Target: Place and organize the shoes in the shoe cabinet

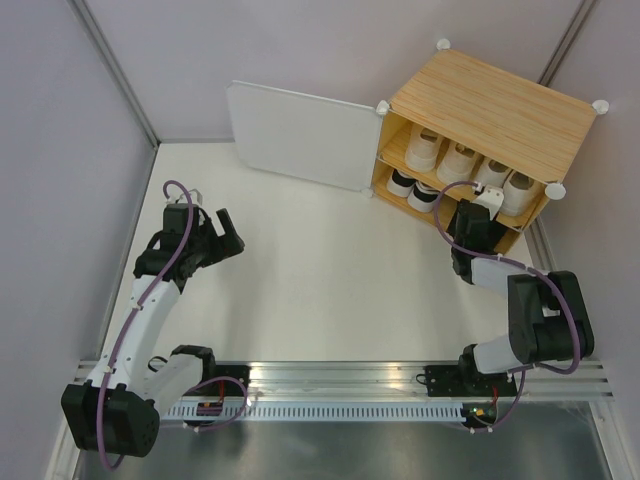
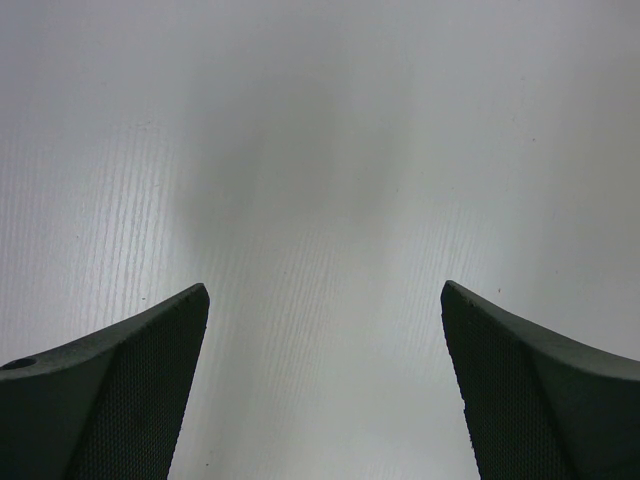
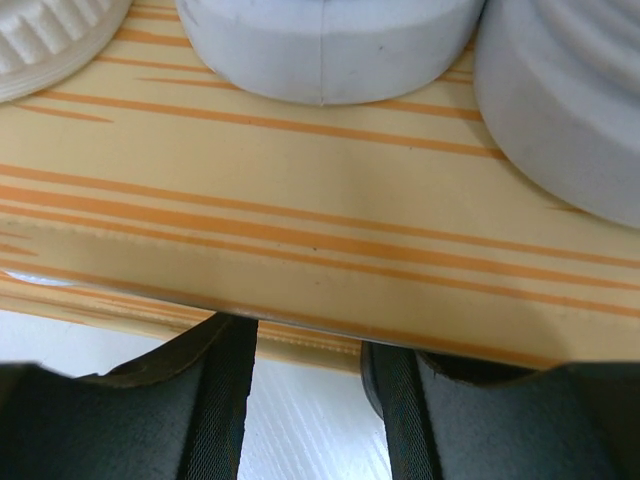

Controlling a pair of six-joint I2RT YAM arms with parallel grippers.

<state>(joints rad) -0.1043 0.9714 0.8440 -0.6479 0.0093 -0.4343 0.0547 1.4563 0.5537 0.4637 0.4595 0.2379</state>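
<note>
**Desk:** What do we have from the overhead camera?

**Photo:** We see the shoe cabinet (image 1: 490, 105) at the far right corner of the white desk (image 1: 320, 290), its white door (image 1: 300, 135) swung open to the left. Four pale shoes (image 1: 458, 160) line the upper shelf. Two white ones with black trim (image 1: 403, 182) sit at the left of the lower level. The right hand (image 1: 478, 210) is at the cabinet's open front, toward its right end, about level with the shelf edge. The left hand (image 1: 230, 232) hangs over bare desk on the left, well apart from the cabinet.

**Desk:** And the left wrist camera?

**Photo:** We find the left hand (image 2: 323, 290) spread wide, its two dark fingers (image 2: 130, 400) in the lower corners. Only the ribbed white desk (image 2: 320, 150) shows between them.

**Desk:** The right wrist camera?

**Photo:** We look down on a wood-grain shelf (image 3: 300, 230). Three pale shoes (image 3: 325, 45) rest on it side by side, their rounded ends facing its front edge. The right hand (image 3: 308, 350) sits just below that edge. Its fingers (image 3: 225, 410) are parted, with a strip of white desk (image 3: 310, 430) showing between them, and they pinch nothing. The board's lip covers the fingertips, so we cannot tell whether they touch it.
</note>
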